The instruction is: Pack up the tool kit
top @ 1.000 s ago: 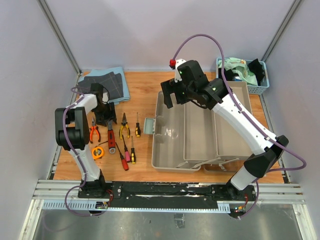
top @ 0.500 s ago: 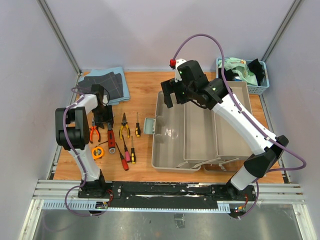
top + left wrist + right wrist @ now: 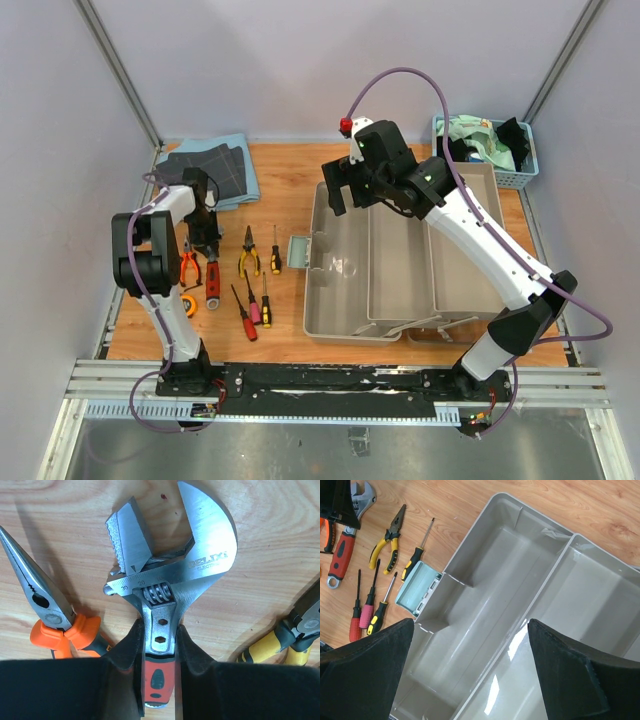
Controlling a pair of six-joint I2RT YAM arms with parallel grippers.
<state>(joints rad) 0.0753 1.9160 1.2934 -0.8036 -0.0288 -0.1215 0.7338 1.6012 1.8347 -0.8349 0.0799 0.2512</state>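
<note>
The grey-beige toolbox (image 3: 340, 335) stands open at centre right, its trays empty; it fills the right wrist view (image 3: 520, 540). My left gripper (image 3: 206, 243) is shut on the neck of the red-handled wrench (image 3: 212, 280), which lies on the table; in the left wrist view the fingers (image 3: 127, 650) clamp it just above the red grip (image 3: 159, 677). Orange pliers (image 3: 188, 266), yellow pliers (image 3: 248, 258), small screwdrivers (image 3: 265, 300) and an orange tape measure (image 3: 189, 303) lie around it. My right gripper (image 3: 470, 622) hangs open and empty above the toolbox's left tray.
Folded dark grid cloths (image 3: 215, 170) lie at the back left. A blue slatted basket (image 3: 500, 150) of cloths stands at the back right. The toolbox's teal latch (image 3: 298, 252) sticks out towards the tools.
The wrench's handle has swung left with my left gripper on it and now lies beside the tape measure. The right arm has not moved.
</note>
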